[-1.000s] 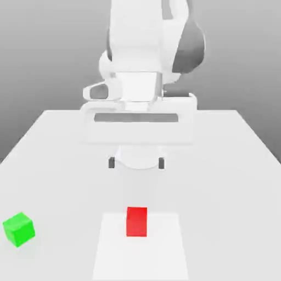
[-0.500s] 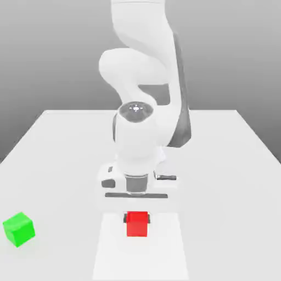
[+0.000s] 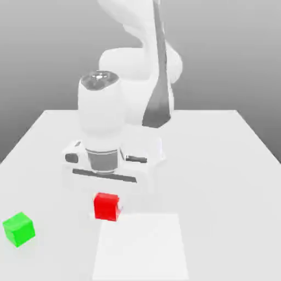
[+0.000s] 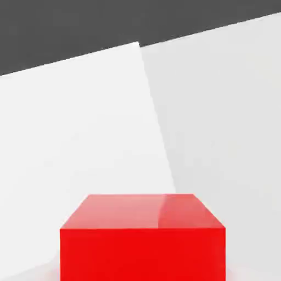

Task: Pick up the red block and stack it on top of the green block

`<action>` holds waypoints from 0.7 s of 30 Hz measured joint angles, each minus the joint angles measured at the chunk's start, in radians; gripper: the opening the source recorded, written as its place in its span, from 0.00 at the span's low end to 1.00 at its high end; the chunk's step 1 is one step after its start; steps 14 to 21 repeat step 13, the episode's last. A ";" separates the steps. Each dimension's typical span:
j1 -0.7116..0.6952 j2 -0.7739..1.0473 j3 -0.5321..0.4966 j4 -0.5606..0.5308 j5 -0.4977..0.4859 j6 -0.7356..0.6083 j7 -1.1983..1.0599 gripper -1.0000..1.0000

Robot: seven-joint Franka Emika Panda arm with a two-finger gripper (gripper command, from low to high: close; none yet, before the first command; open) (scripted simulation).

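I'd call this a simulated lab-style setup: a white robot arm (image 3: 101, 118) over a pale, plain table (image 3: 219, 181), with a smooth grey backdrop (image 3: 230, 55) behind it.

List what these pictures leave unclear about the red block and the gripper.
- Gripper's upper fingers: hidden by the white hand housing in the exterior view.
- Red block's far side: hidden by its own near face in the exterior view.
- Red block's lower part: cut off by the picture's edge in the hand view.
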 joint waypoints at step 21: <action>-0.202 0.244 -0.052 0.186 0.121 0.051 0.005 1.00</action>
